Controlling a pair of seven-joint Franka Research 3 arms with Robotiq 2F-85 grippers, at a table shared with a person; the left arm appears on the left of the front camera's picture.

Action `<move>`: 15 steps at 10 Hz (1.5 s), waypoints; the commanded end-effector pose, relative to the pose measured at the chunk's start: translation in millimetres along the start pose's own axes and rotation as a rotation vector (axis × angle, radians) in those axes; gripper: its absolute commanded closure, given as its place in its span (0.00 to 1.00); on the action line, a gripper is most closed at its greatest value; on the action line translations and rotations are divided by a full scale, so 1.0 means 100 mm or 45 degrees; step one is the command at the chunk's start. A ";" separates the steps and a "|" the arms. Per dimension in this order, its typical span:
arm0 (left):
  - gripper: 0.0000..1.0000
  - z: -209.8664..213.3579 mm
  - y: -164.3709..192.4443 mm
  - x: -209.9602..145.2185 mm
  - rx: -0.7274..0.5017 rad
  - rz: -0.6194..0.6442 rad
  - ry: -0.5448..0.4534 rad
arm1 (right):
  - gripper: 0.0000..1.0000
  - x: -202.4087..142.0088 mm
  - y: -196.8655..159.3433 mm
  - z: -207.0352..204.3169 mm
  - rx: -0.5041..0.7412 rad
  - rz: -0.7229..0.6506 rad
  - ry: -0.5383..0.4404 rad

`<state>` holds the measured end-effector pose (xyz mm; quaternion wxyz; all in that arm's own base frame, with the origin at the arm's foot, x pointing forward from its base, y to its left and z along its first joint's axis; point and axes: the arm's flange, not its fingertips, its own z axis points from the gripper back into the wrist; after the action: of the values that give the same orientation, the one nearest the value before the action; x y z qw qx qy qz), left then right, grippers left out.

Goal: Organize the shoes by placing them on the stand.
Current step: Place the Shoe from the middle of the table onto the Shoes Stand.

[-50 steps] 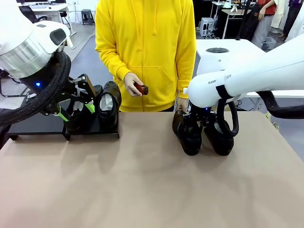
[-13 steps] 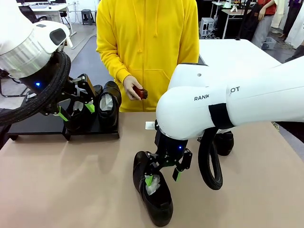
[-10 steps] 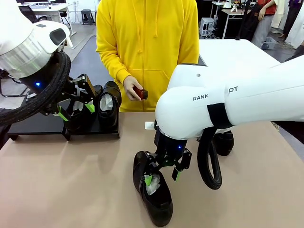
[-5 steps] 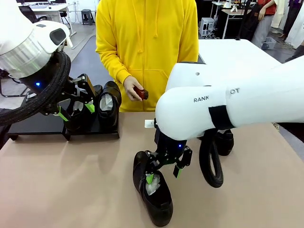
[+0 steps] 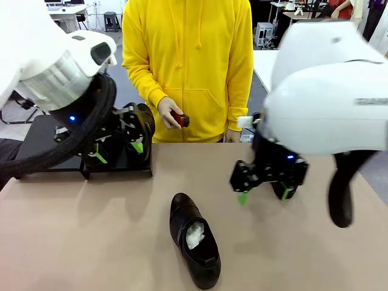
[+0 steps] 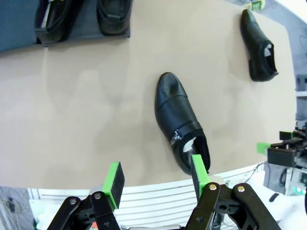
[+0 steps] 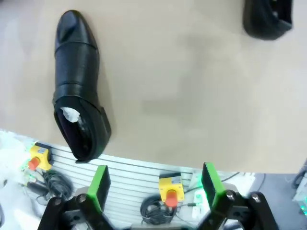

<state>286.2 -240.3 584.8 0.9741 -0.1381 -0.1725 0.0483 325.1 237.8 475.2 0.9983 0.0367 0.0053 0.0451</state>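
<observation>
A paper-stuffed shoe point(image 5: 195, 242) lies alone near the table's point(image 5: 91, 242) 6 o'clock edge; two shoes point(image 6: 113, 14) sit on the stand point(image 5: 37, 136) at 10 o'clock, a fourth shoe point(image 6: 259, 48) at 2 o'clock. Left hand point(image 5: 118, 151) by the stand and right hand point(image 5: 264, 195) at centre-right hover open, empty

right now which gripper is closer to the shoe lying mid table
Right. The right gripper hangs open just right of the shoe; the left gripper is farther off, by the stand.
</observation>
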 end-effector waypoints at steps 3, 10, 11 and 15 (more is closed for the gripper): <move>0.27 0.10 -0.80 -0.76 -0.108 0.378 0.115 | 0.00 -0.10 -0.89 -0.11 -0.125 -0.736 0.082; 0.27 -0.31 -1.40 -1.09 -0.051 0.300 0.273 | 0.00 -0.11 -1.84 0.27 -0.262 -1.048 -0.034; 0.27 -0.57 -1.54 -1.09 0.029 0.325 0.255 | 0.00 -0.16 -2.02 0.29 -0.202 -1.132 -0.016; 0.27 -1.54 -1.79 -1.02 0.286 0.347 0.259 | 0.00 -0.14 -1.96 0.28 -0.237 -1.008 -0.033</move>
<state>242.2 -440.9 459.9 0.9823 -0.0740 -0.0360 0.1680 327.1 32.2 488.2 0.9331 -0.0569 0.0111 -0.3548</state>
